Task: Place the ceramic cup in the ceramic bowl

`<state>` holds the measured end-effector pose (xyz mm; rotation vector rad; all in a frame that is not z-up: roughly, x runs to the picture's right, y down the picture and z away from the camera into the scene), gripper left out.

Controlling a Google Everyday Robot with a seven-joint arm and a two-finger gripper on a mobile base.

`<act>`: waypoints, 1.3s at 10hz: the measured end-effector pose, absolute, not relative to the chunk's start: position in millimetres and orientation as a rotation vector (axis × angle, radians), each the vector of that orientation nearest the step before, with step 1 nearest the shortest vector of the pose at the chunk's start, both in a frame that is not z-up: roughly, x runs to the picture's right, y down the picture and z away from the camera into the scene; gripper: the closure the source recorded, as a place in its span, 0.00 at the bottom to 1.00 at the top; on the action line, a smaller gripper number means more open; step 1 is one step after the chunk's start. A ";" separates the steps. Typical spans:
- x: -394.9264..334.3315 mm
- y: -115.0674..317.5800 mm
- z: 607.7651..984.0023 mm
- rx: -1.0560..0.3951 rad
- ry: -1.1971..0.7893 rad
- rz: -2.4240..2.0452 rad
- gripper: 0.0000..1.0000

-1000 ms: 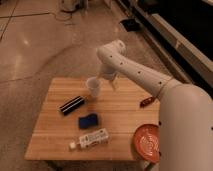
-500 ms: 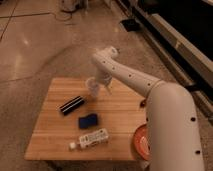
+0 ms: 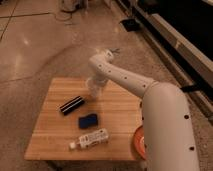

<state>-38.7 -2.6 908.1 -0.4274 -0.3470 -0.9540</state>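
Note:
The white ceramic cup (image 3: pixel 93 90) stands upright on the wooden table (image 3: pixel 55 140) near its far edge, at the middle. My gripper (image 3: pixel 96 81) hangs straight down from the bent wrist and sits at the cup's right side, with the left of its rim still showing. The orange-red ceramic bowl (image 3: pixel 138 144) lies at the table's near right corner. Only its left edge shows, since my white arm (image 3: pixel 160 115) hides the rest.
A black ribbed oblong object (image 3: pixel 72 105) lies left of the cup. A blue object (image 3: pixel 87 121) lies at the table's middle. A white bottle with a label (image 3: pixel 91 138) lies on its side near the front edge. Shiny floor surrounds the table.
My arm has swung left and down from the cup's right, bringing the gripper to the cup's right side. The arm now hides most of the bowl. The cup stays in its place.

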 end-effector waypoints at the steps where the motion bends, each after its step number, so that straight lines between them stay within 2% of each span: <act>1: -34.9 -0.2 909.9 -0.427 -0.347 -0.946 0.93; 3: -26.0 -1.3 904.6 -0.413 -0.362 -0.920 1.00; 5: -12.7 -10.2 889.3 -0.385 -0.379 -0.896 1.00; 8: 42.5 -21.6 844.3 -0.326 -0.406 -0.853 1.00; 11: 104.5 -4.6 807.4 -0.314 -0.423 -0.853 1.00; 13: 141.4 21.1 782.2 -0.316 -0.449 -0.895 1.00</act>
